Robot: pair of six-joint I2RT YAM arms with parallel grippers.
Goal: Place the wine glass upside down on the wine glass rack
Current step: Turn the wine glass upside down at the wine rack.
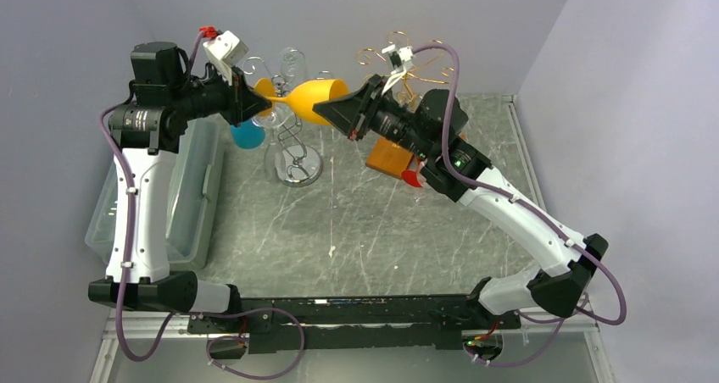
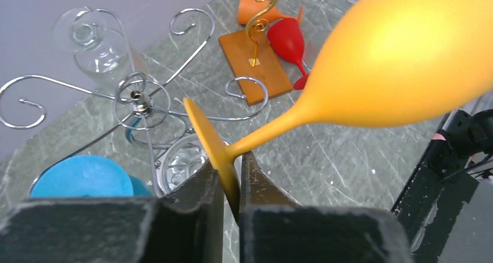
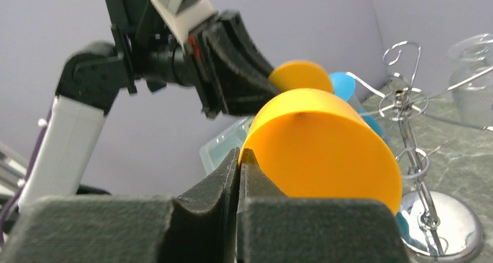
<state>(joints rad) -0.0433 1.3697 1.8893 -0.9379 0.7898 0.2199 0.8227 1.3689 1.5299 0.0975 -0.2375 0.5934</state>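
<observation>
A yellow-orange wine glass [image 1: 318, 101] hangs on its side in the air between both arms, foot to the left and bowl to the right. My left gripper [image 1: 265, 104] is shut on the edge of its round foot [image 2: 212, 141], which is pinched between the jaws of the left gripper [image 2: 231, 164]. My right gripper [image 1: 322, 108] is shut on the rim of the bowl [image 3: 320, 146], and in the wrist view the right gripper [image 3: 239, 153] has its fingers pressed on the thin wall. The silver wire wine glass rack [image 1: 294, 164] stands just below and behind the glass.
The silver rack [image 2: 136, 95] carries clear glasses [image 1: 292, 61] and a blue glass [image 1: 247, 135]. A gold wire rack [image 1: 398, 48] on an orange wooden base [image 2: 256, 62] stands to the right, with a red glass [image 2: 289, 39] beside it. A clear plastic bin [image 1: 191, 197] lies at the left.
</observation>
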